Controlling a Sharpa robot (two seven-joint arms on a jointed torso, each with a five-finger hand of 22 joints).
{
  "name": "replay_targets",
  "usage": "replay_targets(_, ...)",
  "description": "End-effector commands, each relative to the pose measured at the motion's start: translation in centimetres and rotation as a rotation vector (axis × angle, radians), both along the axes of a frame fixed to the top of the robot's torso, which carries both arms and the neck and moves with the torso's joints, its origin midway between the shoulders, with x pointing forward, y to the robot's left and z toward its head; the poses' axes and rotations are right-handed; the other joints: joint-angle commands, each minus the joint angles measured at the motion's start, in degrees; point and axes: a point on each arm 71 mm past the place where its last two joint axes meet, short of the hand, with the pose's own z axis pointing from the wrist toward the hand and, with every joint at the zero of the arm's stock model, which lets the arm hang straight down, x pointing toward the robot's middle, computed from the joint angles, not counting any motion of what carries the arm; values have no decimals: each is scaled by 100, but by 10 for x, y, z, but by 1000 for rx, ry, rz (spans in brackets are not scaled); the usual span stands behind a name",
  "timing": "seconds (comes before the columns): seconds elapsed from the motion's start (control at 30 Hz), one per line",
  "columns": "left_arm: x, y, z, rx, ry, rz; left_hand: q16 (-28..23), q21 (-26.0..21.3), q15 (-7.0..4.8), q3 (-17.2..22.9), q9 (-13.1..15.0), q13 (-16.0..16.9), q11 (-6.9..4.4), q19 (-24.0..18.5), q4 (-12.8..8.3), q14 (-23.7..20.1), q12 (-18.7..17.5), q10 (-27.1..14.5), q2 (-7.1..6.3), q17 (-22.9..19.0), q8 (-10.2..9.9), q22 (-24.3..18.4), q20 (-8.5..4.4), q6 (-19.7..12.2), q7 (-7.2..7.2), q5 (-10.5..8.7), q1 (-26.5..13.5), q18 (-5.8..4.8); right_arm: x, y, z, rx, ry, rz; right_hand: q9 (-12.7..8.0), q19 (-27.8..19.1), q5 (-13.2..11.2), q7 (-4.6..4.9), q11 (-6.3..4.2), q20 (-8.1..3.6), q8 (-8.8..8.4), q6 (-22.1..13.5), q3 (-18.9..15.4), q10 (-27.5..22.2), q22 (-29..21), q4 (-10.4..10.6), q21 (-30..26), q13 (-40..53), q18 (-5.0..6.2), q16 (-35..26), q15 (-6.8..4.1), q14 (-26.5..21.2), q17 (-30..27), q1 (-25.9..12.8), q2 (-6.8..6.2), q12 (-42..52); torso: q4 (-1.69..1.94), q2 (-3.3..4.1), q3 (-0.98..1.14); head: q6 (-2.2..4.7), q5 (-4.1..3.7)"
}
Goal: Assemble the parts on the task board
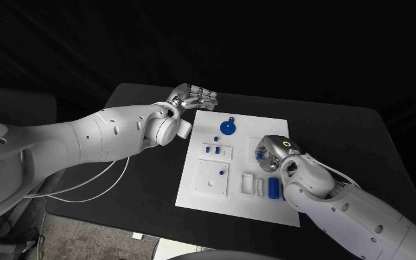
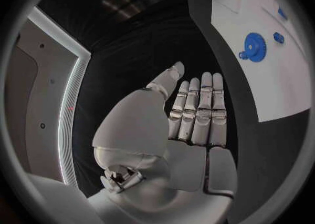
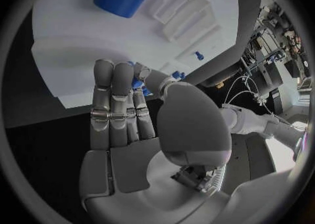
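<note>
The white task board (image 1: 251, 206) lies in the middle of the black table. A blue gear (image 1: 227, 128) stands near its far edge, also seen as the gear (image 2: 254, 47) in the left wrist view. A long blue cylinder (image 1: 274, 188) rests in a slot on the near right. My left hand (image 1: 195, 97) hovers off the board's far left corner, fingers straight and side by side, holding nothing. My right hand (image 1: 276, 150) is low over the board's right side. It pinches a small blue part (image 3: 137, 82) between thumb and a finger.
Small blue pegs (image 1: 211, 150) stand in white blocks on the board's left half, with one more peg (image 1: 223, 173) nearer me. Bare black table (image 1: 347, 133) surrounds the board. White cables (image 1: 95, 188) trail off the table's left edge.
</note>
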Motion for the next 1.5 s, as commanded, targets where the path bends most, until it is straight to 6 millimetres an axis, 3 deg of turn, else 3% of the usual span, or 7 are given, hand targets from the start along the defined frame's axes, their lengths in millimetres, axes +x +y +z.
replay_targets(0.03,0,-2,1,-12,0,-14,-34,15,-4,-38,3,-1,-6,25,9,-45,-11,-29,27,1,18,-5,18,-38,4,-4,23,67,-1,3,2,20,-33,13,6,29,-37,-46,-166,-70,-29,120,0,269,128,-91,95,20,-36,35,-68,1,32,-19,142,25,1,-1,-2,2,1)
replay_targets(0.23,0,-2,1,-11,-1,-13,-34,16,-4,-36,4,-1,-6,25,7,-46,-10,-28,32,1,19,-11,17,-29,1,-5,25,67,-2,3,7,57,-80,9,9,8,-30,-56,-178,-91,-19,162,58,312,259,-157,155,24,-58,29,-86,-11,63,-111,181,34,1,-4,-1,-3,17)
replay_targets(0.43,1,0,0,-10,-1,-6,-34,16,-4,-36,4,-1,-6,25,7,-46,-10,-28,32,1,19,-11,17,-29,1,-5,25,67,-5,6,14,95,-104,22,11,24,-30,-64,-185,-101,-16,190,103,333,354,-191,195,25,-58,32,-99,-4,91,-140,170,34,-1,-15,9,38,23)
replay_targets(0.63,3,3,0,-8,-1,4,-34,19,-5,-33,4,-1,-7,25,0,-45,-11,-27,33,1,19,-12,15,-21,-1,-3,31,67,-12,12,32,152,-101,46,11,34,-30,-67,-186,-109,-16,202,114,340,416,-210,184,25,-58,29,-107,-8,111,-149,170,35,-10,-11,7,65,47)
replay_targets(0.9,6,5,-1,-7,-1,14,-34,20,-5,-32,4,-1,-7,25,-3,-45,-11,-27,34,1,19,-12,14,-19,-1,-3,33,67,-24,28,48,215,-62,106,10,42,-30,-68,-188,-115,-16,202,119,342,451,-228,152,24,-60,19,-113,-10,120,-172,183,34,-7,-10,-14,65,74)
replay_targets(1.5,6,-1,-3,-12,1,8,-34,24,-8,-29,4,-1,-9,25,-9,-40,-11,-18,39,0,20,-1,11,-12,-3,-3,35,67,-71,88,15,192,-7,304,11,80,-30,-71,-186,-124,-15,213,138,346,562,-318,46,24,-59,0,-122,-3,143,-208,212,34,8,5,0,54,175)
